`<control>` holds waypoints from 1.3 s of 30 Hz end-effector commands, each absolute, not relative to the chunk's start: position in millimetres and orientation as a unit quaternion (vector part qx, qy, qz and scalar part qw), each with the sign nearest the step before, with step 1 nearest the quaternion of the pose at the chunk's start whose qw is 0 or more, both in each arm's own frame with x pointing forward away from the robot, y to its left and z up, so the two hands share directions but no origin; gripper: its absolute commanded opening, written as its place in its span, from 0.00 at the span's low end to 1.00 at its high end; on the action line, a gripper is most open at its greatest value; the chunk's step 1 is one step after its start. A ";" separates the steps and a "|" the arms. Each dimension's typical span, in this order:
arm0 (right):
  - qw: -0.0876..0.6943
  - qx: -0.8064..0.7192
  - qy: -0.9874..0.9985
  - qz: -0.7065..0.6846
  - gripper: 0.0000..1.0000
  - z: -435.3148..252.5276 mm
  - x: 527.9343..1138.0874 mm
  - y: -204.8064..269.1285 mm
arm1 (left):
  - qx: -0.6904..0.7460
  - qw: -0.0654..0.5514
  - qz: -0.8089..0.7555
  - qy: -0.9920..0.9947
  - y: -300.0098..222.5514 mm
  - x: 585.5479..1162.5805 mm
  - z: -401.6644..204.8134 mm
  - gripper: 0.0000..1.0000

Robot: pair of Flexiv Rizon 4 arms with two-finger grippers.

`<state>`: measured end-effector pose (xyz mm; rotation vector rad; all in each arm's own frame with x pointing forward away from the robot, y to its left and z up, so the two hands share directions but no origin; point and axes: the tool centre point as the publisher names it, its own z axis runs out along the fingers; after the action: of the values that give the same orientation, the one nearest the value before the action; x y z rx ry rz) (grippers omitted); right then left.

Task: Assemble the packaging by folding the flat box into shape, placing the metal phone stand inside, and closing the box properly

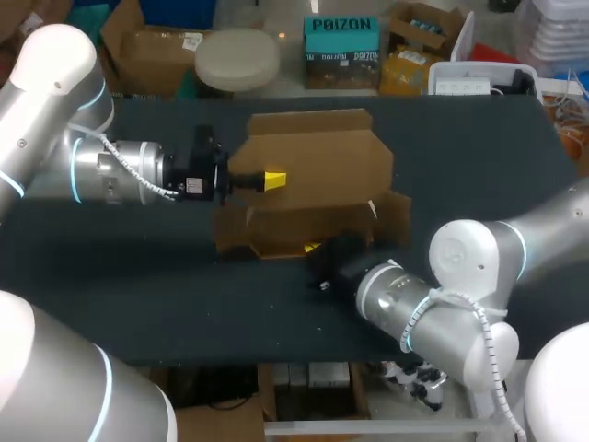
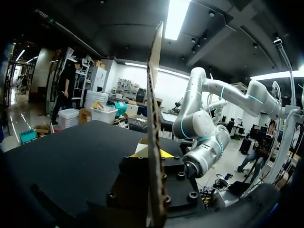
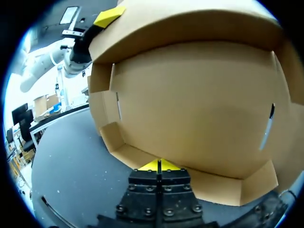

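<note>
The left arm [image 1: 101, 166] comes in level over the dark tabletop [image 1: 138, 285]. Its left fingers [image 1: 274, 180] are clamped on an upright panel of the box [image 1: 313, 152]. In the left wrist view that panel [image 2: 153, 95] stands edge-on between the two yellow tips, one left finger [image 2: 167, 153] pressed to each face of it.

The box sits at the middle of the tabletop, brown cardboard, partly folded. Its large back panel is raised and its low side walls and front flap are turned up around the base. From the right wrist view the inside of the box [image 3: 199, 109] faces the camera, with slots cut in the side walls. A yellow tip of the left fingers [image 3: 109, 17] shows at the top edge of the panel.

The right arm [image 1: 460, 276] enters from the near right corner. Its right fingers [image 1: 311, 247] are at the front edge of the box. In its wrist view the right fingers [image 3: 151, 166] are closed tip to tip with no gap. They seem to touch the low front flap, though whether any cardboard is pinched between them I cannot tell.
</note>
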<state>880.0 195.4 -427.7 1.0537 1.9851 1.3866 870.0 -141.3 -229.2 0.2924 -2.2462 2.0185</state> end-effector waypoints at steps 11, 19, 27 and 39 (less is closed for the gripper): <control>0.250 0.387 0.726 0.510 0.00 -432.8 879.6 194.9 | 0.100 0.049 0.661 -0.742 -141.0 866.4 -230.3 0.00; 0.250 0.387 0.726 0.510 0.00 -432.8 879.6 194.9 | 0.099 0.048 0.662 -0.741 -141.1 866.3 -230.7 0.00; 0.250 0.387 0.726 0.510 0.00 -432.8 879.6 194.9 | 0.099 0.048 0.663 -0.741 -141.1 866.3 -230.8 0.00; 0.256 0.375 0.723 0.521 0.00 -423.1 875.9 191.7 | 0.099 0.048 0.663 -0.741 -141.1 866.3 -230.8 0.00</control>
<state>880.9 195.9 -423.4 1.0261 1.9742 1.3956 866.1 -141.4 -228.2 0.2993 -2.2544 2.0257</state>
